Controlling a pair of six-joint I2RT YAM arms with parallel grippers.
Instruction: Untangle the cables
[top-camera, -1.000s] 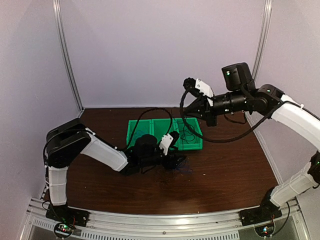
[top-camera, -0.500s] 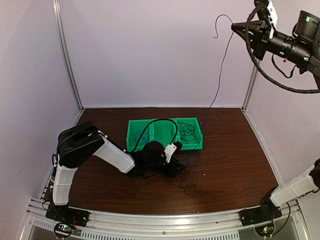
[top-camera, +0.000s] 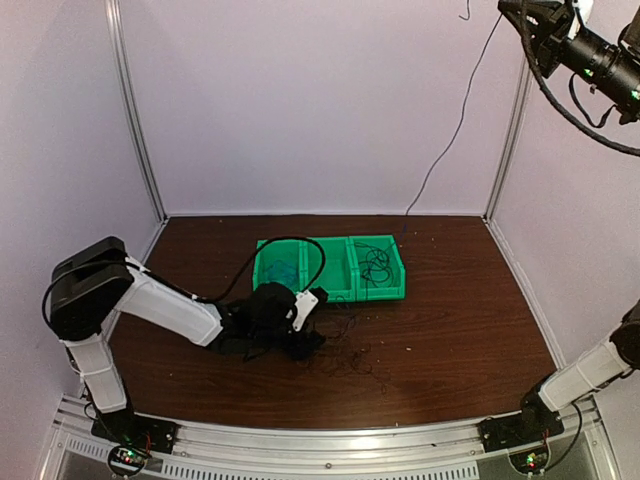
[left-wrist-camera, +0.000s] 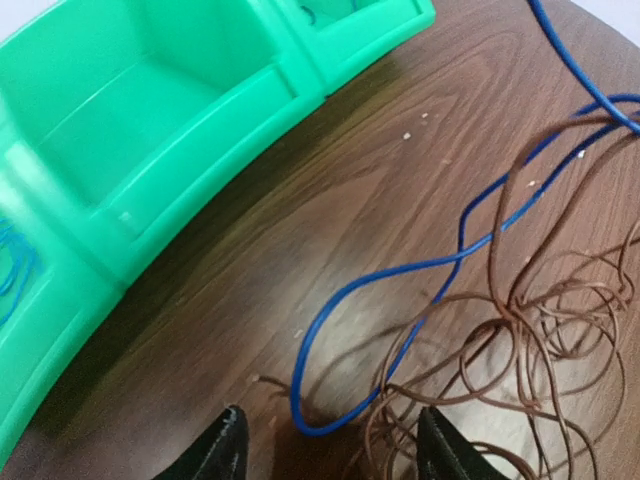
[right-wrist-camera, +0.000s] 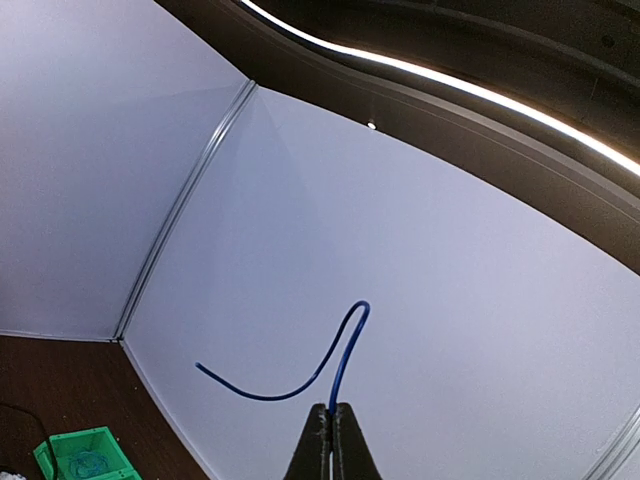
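Observation:
My right gripper (top-camera: 510, 10) is raised high at the top right, shut on the thin blue cable (right-wrist-camera: 345, 340), whose free end curls above the closed fingertips (right-wrist-camera: 331, 415). From there the blue cable (top-camera: 450, 140) hangs in a long line down toward the table behind the green bin. My left gripper (top-camera: 303, 343) lies low on the table in front of the bin, open. A loop of the blue cable (left-wrist-camera: 330, 420) and strands of the dark brownish cables (left-wrist-camera: 520, 350) lie between its fingertips (left-wrist-camera: 228, 445). The loose tangle (top-camera: 355, 360) spreads on the table to its right.
The green bin (top-camera: 330, 290) has three compartments; a coiled blue wire (top-camera: 280, 270) lies in the left one and dark wires (top-camera: 378, 265) in the right one. The left arm's thick black cable (top-camera: 290, 242) arches over the bin. Metal frame posts (top-camera: 135, 110) stand at the back corners.
My right arm rose from just above the bin to the top right corner, drawing the blue cable up with it. My left gripper slid leftward along the table, leaving the tangle to its right.

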